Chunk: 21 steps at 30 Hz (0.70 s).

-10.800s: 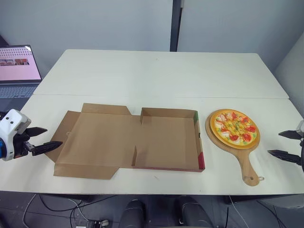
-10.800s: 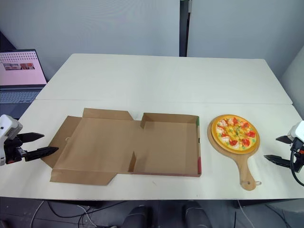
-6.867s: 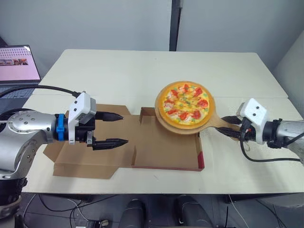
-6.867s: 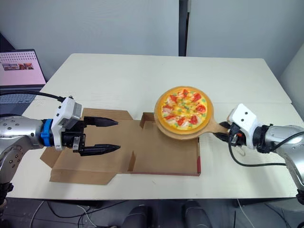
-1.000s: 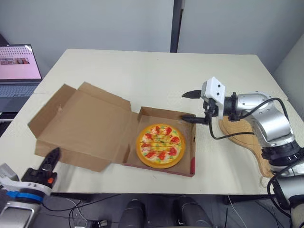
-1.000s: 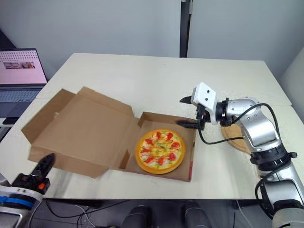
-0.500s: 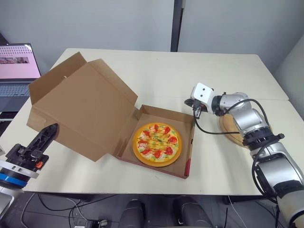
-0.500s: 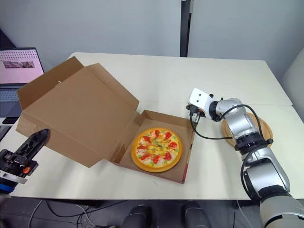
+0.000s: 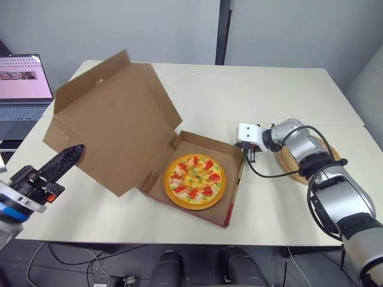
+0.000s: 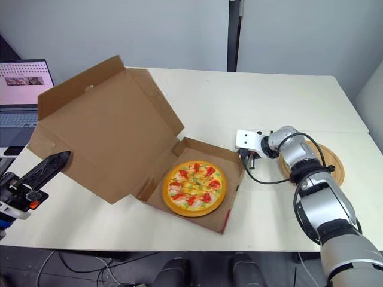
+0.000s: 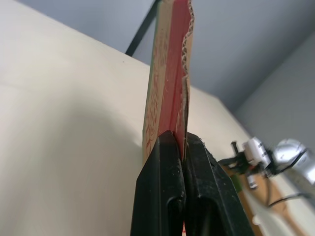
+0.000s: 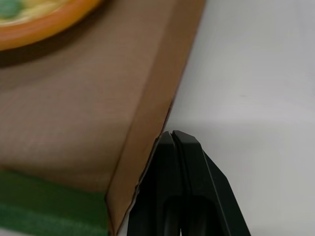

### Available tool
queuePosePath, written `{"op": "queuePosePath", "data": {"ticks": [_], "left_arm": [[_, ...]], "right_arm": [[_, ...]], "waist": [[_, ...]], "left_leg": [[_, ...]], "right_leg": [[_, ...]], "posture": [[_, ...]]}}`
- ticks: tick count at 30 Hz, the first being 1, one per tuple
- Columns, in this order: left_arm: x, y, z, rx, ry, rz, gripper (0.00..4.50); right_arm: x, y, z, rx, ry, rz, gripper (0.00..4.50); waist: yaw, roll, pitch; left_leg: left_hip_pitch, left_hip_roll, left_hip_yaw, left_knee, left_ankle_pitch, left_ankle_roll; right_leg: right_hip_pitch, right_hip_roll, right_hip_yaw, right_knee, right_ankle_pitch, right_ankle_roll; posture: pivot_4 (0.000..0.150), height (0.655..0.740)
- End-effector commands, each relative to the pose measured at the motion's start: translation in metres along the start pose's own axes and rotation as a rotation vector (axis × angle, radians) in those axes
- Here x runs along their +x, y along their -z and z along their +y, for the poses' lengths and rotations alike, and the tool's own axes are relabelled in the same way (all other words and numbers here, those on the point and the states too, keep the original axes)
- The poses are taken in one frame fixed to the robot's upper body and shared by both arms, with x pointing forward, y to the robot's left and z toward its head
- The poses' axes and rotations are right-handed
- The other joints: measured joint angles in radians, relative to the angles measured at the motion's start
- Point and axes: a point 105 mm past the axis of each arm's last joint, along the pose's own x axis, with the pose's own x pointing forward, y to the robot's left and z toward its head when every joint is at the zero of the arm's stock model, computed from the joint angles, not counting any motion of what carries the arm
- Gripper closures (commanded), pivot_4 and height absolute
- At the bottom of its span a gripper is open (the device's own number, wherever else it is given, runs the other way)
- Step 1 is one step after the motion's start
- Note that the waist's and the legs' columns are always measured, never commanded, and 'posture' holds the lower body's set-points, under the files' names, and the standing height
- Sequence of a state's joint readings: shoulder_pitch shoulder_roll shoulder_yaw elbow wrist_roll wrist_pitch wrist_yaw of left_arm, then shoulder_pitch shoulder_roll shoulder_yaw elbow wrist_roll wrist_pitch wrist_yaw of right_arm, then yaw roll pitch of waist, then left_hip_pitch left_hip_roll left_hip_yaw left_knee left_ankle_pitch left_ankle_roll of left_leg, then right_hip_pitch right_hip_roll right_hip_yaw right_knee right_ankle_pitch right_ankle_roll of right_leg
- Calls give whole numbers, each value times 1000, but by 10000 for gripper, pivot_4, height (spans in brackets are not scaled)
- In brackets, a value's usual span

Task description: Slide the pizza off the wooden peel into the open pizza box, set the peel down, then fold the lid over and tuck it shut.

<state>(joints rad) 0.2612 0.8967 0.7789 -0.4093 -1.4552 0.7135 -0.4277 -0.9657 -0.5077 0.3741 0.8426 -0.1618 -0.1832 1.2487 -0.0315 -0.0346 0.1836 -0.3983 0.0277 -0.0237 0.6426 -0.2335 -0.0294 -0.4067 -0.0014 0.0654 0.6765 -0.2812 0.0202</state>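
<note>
L tool point(image 11: 182, 140) clamped on lid point(image 9: 114, 119) | R tool point(image 12: 173, 135) together, prob. touching box wall point(image 12: 155, 110)

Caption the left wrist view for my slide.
Left claw clamped on the lid edge, table beyond.

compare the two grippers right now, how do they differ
The left gripper clamps the edge of the raised lid; the right gripper pinches nothing. The left gripper is out at the lid's far left edge, while the right gripper sits beside the right wall of the box base. Both are shut.
</note>
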Motion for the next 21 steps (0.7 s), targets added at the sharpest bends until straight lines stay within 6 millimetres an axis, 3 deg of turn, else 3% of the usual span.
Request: {"op": "queuePosePath", "data": {"ticks": [1,7,14,17,21], "left_arm": [[13,-4,1,158,35,31,45000],[43,-19,15,357,58,-9,45000],[67,-25,20,397,112,-46,45000],[72,-25,23,412,121,-48,45000],[77,-22,24,417,136,-51,45000]], "right_arm": [[-12,-19,12,-22,-51,-84,44583],[-21,-41,58,25,-128,-152,44583],[-13,-70,92,109,-131,-214,44583],[-9,-80,95,110,-89,-253,44583],[-22,-80,68,148,96,-261,44583]], "waist": [[1,2,1],[5,4,3],[-2,4,3],[-1,4,3],[-1,4,3]], "left_leg": [[0,0,0,0,0,0],[0,1,-1,0,0,0],[0,2,-1,0,0,0],[0,2,-1,0,0,0],[-1,2,-1,0,0,0]], "right_leg": [[0,0,0,0,0,0],[0,0,-2,2,2,3],[-1,0,-1,2,0,9],[-1,0,-1,2,0,9],[-1,-1,-1,2,0,10]], "posture": [[1500,7306],[1500,7306],[1500,7306],[1500,7306],[1500,7306]]}}
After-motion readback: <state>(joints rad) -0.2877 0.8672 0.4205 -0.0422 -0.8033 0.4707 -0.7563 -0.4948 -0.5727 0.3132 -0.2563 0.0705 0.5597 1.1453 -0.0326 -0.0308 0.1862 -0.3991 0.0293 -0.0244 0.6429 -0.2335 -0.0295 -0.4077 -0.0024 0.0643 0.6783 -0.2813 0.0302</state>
